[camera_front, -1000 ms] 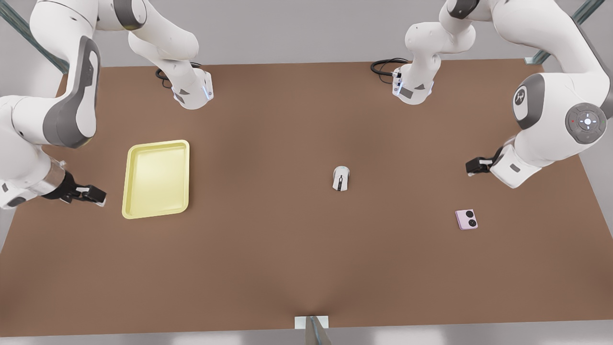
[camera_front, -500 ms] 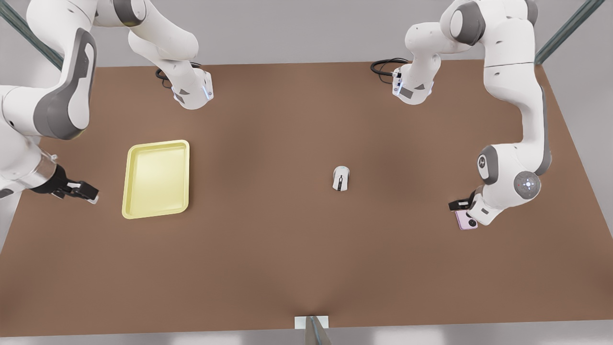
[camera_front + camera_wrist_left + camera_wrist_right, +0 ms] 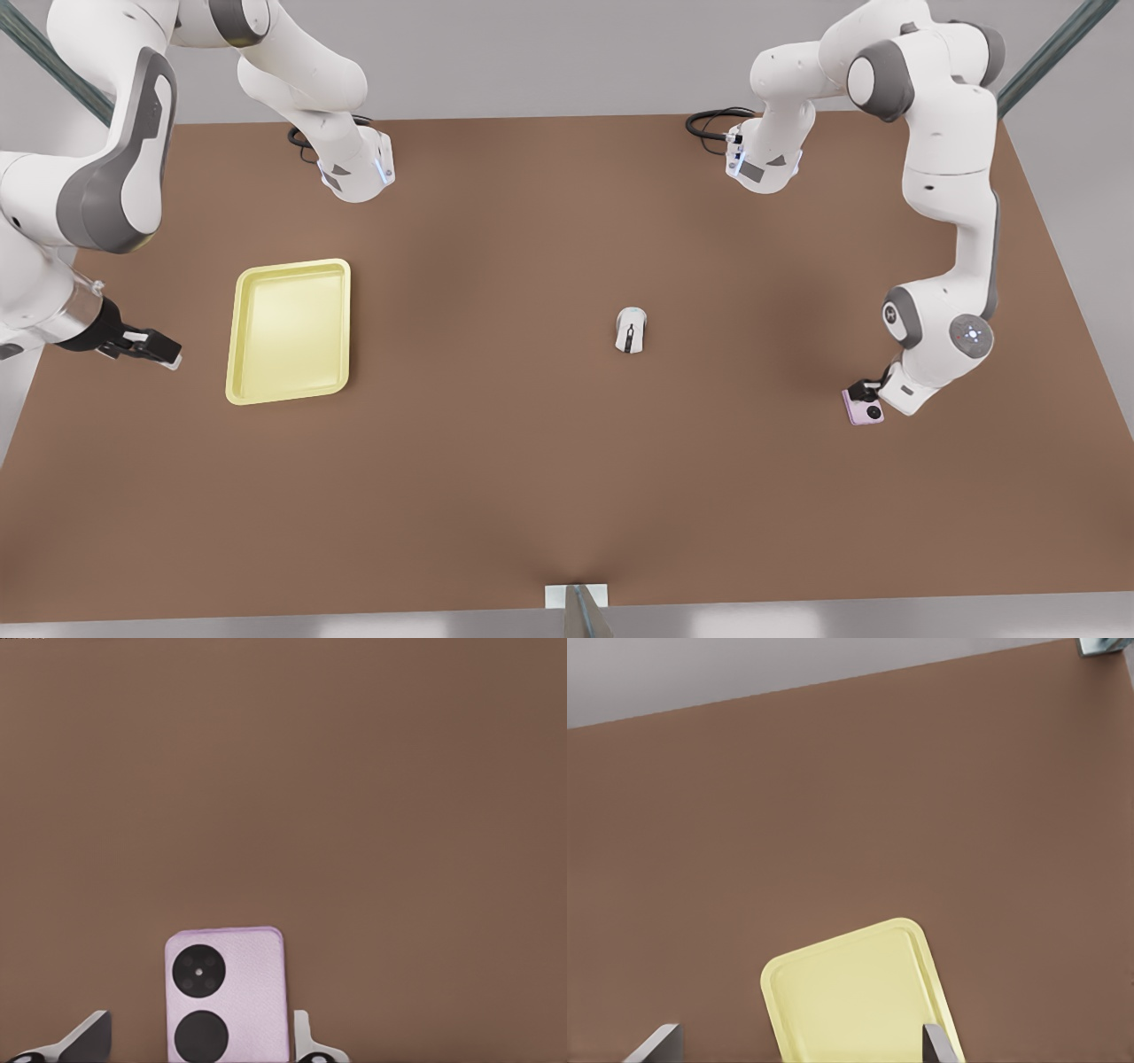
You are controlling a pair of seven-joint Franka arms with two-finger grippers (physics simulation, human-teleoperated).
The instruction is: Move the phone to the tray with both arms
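Since a second ago, the arm on the front view's right has swung down from beside the surface's edge and lowered its left claw (image 3: 861, 390) onto the phone (image 3: 864, 411); the other arm's right claw (image 3: 152, 347) has only drifted a little away from the tray (image 3: 290, 330).

The left claw sits low over the phone, its fingers (image 3: 301, 1041) apart with one on each side of the pale lilac body (image 3: 226, 992). A gap shows between each finger and the phone's edges, so nothing is clamped. The phone lies flat on the brown surface (image 3: 549, 461), camera circles up, near the edge on the front view's right.

The right claw hovers just beside the tray's long side, on the front view's left, with its fingers (image 3: 937, 1043) spread wide and empty. In the right wrist view the yellow tray (image 3: 859, 1001) lies ahead between them, flat on the surface.

A white computer mouse (image 3: 630, 330) with a dark stripe rests mid-surface, well apart from both phone and tray.
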